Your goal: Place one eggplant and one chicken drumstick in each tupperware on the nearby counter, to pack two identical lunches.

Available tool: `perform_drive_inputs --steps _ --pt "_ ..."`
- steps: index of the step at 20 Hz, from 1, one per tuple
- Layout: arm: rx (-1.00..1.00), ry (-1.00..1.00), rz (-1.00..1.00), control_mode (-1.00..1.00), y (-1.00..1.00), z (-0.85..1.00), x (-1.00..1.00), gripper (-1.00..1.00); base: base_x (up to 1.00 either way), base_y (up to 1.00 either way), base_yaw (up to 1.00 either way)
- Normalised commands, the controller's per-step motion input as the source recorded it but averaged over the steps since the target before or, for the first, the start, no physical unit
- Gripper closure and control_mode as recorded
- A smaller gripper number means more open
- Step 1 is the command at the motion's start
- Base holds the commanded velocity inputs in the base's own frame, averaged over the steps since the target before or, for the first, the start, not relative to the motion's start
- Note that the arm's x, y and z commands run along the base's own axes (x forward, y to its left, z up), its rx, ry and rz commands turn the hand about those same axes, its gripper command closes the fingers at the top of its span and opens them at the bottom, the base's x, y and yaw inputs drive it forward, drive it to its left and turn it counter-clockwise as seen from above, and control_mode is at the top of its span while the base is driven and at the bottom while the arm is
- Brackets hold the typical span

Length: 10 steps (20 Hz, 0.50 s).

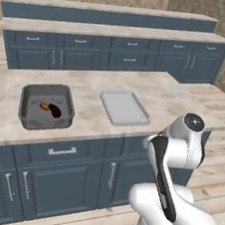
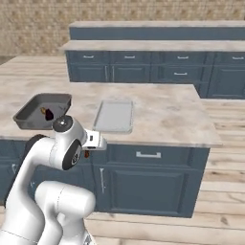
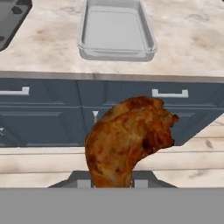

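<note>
Risk: gripper (image 3: 113,181) clamps the browned roast chicken drumstick (image 3: 129,140) by its narrow end, above and short of the beige stone island counter (image 3: 183,39) edge, so it could clip the edge or slip before reaching the shallow pale grey tray (image 3: 116,33).

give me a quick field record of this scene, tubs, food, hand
dark grey tub: on island counter, holds an eggplant and a brownish item
pale grey tray: empty, beside the tub
chicken drumstick: held in the gripper, fingers shut on it, in front of the blue drawers, above counter height
</note>
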Motion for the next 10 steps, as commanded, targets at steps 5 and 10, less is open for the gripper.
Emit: perform_drive_inputs --steps 5,10 --pt "0.0 0.0 0.0 1.0 0.0 0.0 0.0 1.0 0.77 -0.01 0.0" --pt "0.0 0.0 0.0 1.0 0.0 0.0 0.0 1.0 0.8 -0.12 0.0"
